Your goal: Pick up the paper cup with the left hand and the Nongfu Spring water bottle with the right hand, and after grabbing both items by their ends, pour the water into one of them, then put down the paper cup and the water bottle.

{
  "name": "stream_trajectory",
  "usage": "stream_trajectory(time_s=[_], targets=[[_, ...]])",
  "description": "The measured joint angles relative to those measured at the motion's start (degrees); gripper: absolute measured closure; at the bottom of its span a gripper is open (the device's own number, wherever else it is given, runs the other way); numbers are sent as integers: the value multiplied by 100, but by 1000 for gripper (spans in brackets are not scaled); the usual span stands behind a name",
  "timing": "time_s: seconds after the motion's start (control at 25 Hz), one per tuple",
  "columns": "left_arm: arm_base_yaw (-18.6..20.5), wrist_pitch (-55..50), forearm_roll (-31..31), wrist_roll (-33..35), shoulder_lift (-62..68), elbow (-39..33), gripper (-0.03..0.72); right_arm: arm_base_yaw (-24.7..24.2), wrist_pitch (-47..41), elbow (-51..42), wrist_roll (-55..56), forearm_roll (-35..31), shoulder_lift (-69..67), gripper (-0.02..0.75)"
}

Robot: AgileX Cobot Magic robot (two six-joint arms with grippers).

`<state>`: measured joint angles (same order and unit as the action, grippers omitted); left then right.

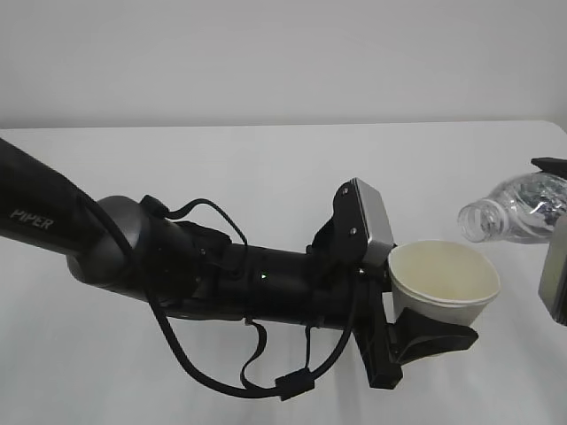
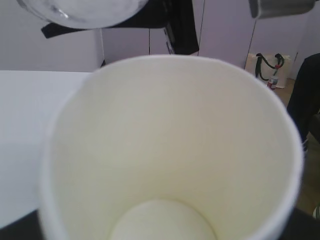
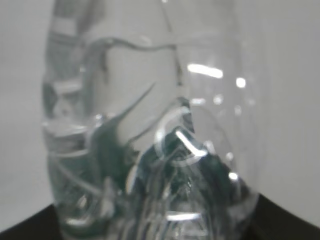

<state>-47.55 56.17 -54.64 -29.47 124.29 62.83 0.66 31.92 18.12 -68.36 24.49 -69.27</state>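
Our left gripper grasps the cup near its base, holding it above the worktop, mouth tipped toward the right. Our right gripper grasps the bottle, which lies nearly level with its open neck just beside the cup's rim.

One paper cup, one uncapped clear water bottle, and two robot arms, each ending in one hand: the left hand and the right hand, over one white worktop.
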Motion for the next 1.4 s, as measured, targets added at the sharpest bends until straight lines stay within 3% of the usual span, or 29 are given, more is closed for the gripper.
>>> stream_trajectory(time_s=[1.4], targets=[[0,0,0,0,0,0,225,0,191,0,-489,-112,0,337]])
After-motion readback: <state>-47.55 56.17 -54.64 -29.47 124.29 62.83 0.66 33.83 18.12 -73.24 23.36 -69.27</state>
